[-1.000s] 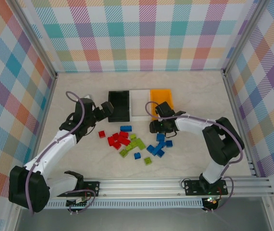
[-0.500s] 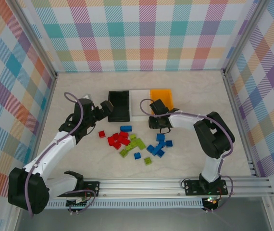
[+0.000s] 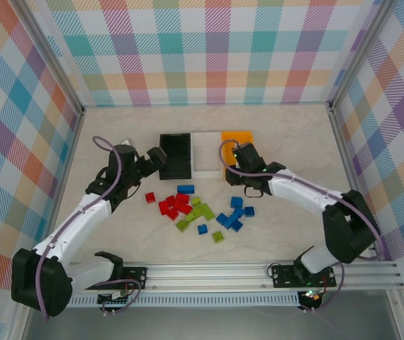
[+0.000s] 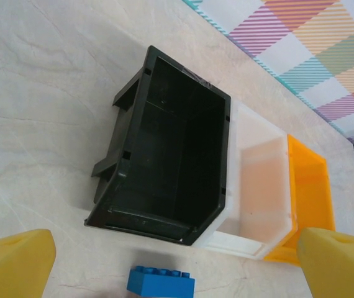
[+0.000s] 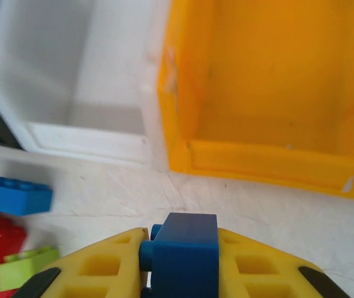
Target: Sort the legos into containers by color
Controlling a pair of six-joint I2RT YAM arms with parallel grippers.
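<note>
The black bin [image 3: 175,156], white bin [image 3: 206,152] and orange-yellow bin [image 3: 239,142] stand touching in a row, with red bricks [image 3: 174,206], lime green bricks [image 3: 196,210] and blue bricks [image 3: 234,214] scattered just in front, and one dark blue brick [image 5: 183,248] pinched in the right gripper [image 5: 180,268] near the orange-yellow bin's front wall.

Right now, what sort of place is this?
Probably a robot test booth: checked panels wall in a small marbled table, a left arm and right arm are bolted to a metal rail, and Lego bricks lie beside three bins.
</note>
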